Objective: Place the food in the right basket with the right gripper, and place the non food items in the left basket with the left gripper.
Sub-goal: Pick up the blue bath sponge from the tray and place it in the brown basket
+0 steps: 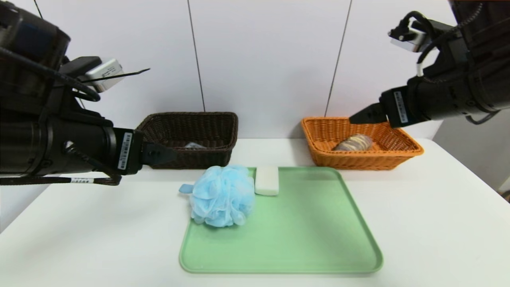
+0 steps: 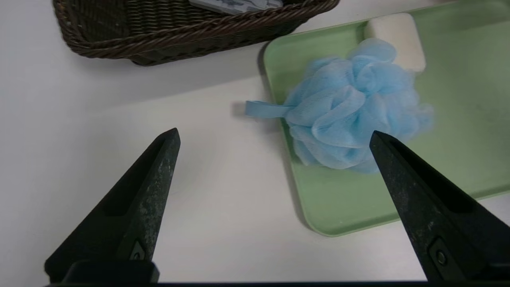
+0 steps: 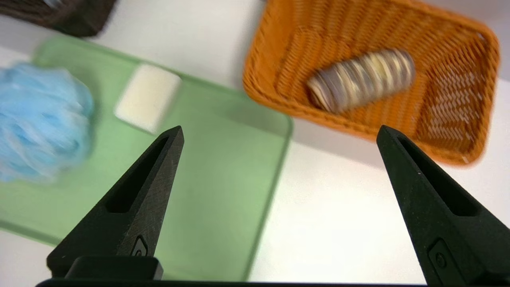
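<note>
Your left gripper [image 2: 274, 137] hangs wide open, empty, above the table just left of the pouf [image 1: 221, 195]. Drop over its middle; the soap [image 1: 266, 180] lies just beside it. Case [image 1: 194, 145] lies in the dark basket [image 1: 187, 137], loaf [image 1: 353, 142] in the orange basket [image 1: 360, 141]. Right gripper [image 3: 280, 133] open, raised.
</note>
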Robot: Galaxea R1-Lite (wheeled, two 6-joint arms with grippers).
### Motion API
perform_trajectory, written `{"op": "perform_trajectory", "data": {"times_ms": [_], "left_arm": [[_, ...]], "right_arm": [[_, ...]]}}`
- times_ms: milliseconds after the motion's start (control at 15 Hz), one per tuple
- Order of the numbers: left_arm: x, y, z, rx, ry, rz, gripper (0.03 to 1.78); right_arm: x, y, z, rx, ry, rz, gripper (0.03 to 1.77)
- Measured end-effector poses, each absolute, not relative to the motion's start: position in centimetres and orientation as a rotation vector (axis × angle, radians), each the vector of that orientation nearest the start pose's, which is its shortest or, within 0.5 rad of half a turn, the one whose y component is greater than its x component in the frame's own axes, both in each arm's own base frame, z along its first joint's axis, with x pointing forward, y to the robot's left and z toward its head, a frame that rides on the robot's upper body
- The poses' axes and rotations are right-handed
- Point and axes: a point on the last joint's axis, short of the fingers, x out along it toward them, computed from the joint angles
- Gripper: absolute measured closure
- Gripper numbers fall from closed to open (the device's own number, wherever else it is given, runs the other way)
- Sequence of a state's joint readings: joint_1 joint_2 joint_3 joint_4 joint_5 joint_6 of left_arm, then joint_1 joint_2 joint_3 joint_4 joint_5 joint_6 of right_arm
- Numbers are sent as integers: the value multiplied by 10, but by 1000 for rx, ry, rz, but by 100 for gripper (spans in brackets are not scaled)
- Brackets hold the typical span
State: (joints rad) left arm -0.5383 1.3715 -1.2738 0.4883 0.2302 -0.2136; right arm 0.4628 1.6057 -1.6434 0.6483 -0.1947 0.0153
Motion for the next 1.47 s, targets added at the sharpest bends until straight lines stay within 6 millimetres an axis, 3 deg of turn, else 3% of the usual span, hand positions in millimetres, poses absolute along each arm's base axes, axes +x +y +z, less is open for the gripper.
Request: {"op": "perform_trajectory", "data": {"times_ms": [333,733,1000,1267,1467], "left_arm": [[205,-143,306,-32,713,-316,12],[246,-199,280,-33,834,-352,12],[267,-220,254,-15,924,-366,12],[276,-228,236,15,965,-349,12],[279,-229,226,60,1004,-334,12]], "right_arm": [[203,85,298,-193,666,142,11],[194,70,271,-151,771,60,11],[209,62,250,-133,850,28,11],[237,64,242,-33,824,180,11],[245,65,233,-37,855,186,11]]}}
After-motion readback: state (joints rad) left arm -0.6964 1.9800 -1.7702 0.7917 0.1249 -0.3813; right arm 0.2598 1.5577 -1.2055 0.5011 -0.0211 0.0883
